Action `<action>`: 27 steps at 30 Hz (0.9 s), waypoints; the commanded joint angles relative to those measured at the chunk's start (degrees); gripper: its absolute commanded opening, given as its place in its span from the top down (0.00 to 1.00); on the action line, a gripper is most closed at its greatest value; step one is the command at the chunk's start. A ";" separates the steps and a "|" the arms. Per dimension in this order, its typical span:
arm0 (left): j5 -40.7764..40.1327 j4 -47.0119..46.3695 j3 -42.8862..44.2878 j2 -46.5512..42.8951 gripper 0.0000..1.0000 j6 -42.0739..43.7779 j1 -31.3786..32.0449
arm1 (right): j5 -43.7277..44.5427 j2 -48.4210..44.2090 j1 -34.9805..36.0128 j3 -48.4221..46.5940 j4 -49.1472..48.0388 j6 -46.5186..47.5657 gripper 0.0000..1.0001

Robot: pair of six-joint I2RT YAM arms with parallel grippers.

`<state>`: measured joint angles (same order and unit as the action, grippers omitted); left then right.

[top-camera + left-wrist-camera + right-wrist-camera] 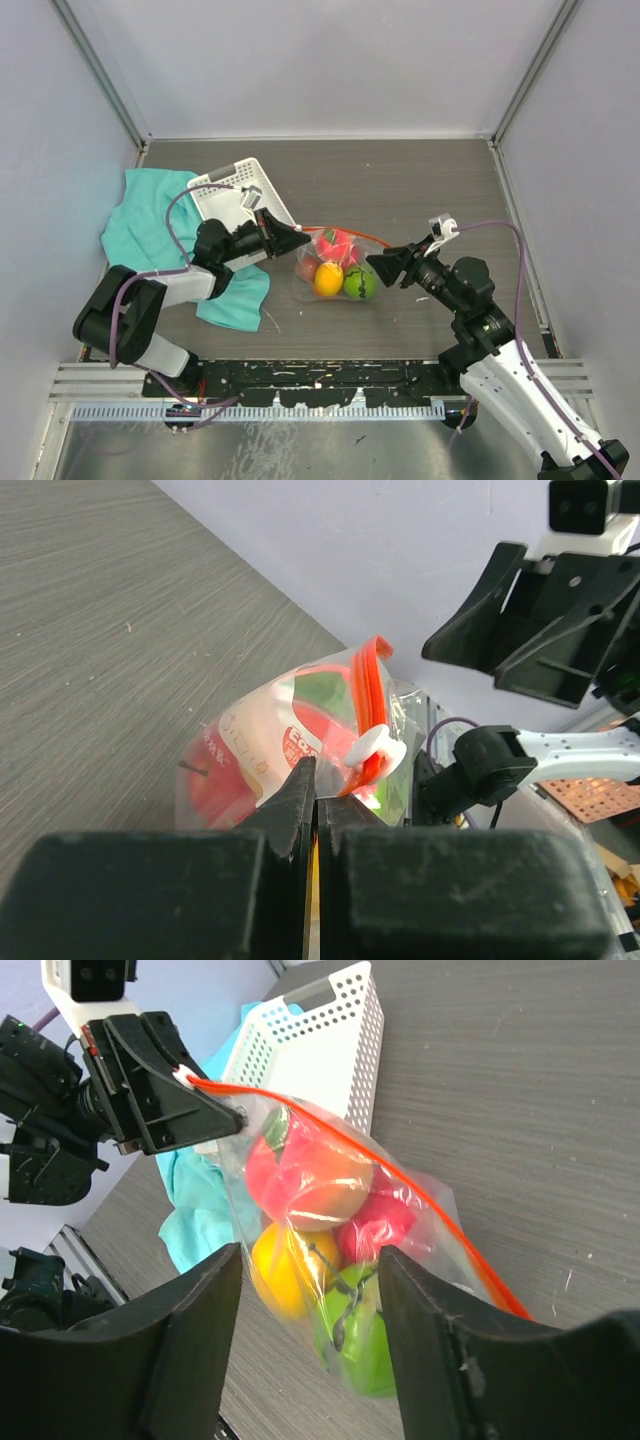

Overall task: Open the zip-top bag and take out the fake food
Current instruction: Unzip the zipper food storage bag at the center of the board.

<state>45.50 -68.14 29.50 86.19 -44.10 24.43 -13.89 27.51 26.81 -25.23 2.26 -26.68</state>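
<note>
A clear zip-top bag (335, 268) of fake food (329, 278), fruits in red, yellow-orange and green, hangs above the dark worktop (430, 190), midway between its left and right edges and closer to the near edge. The left jaws are pinched shut on the bag's orange-red zipper strip (366, 690), just beside its white slider (376, 748). The right jaws stand apart at the bag's right side, gripping nothing. A white slotted basket (225, 190) and a teal cloth (140, 230) sit toward the left edge.
</note>
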 commanded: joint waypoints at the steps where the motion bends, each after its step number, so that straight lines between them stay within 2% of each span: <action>1: 1.39 7.82 1.93 -4.75 1.00 6.24 0.44 | -3.53 1.78 -0.12 -4.56 -3.72 3.46 0.36; 4: 1.42 11.31 1.32 -6.31 1.00 7.76 0.66 | -5.94 3.82 -0.15 -5.11 -8.23 5.23 0.29; 9: 0.41 14.87 0.36 -8.92 1.00 9.68 0.78 | -12.41 7.87 -0.17 -4.62 -19.73 8.42 0.25; 13: -0.43 17.85 -0.06 -11.06 1.00 11.80 0.99 | -18.73 12.68 -0.17 -5.12 -27.19 12.84 0.16; 16: -1.22 20.84 -0.07 -12.84 1.00 14.20 1.14 | -22.40 17.47 -0.15 -6.68 -30.63 14.28 0.14; 21: -2.47 24.36 -0.20 -15.87 1.00 17.25 1.41 | -24.70 24.46 -0.13 -11.48 -30.18 16.03 0.13; 23: -2.82 24.96 -0.41 -16.49 1.00 18.03 1.55 | -26.36 27.10 -0.18 -13.74 -29.60 17.69 0.09; 25: -2.82 25.77 -0.44 -16.90 1.00 18.78 1.73 | -29.10 29.58 -0.17 -15.01 -29.46 20.00 0.01; 27: -2.48 26.18 -0.40 -17.17 1.00 19.35 1.89 | -30.58 31.80 -0.17 -16.17 -29.72 21.60 0.00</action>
<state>43.42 -42.72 29.19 70.85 -27.90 25.87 -39.18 56.53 26.81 -37.32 -23.46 -10.15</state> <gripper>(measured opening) 0.006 0.988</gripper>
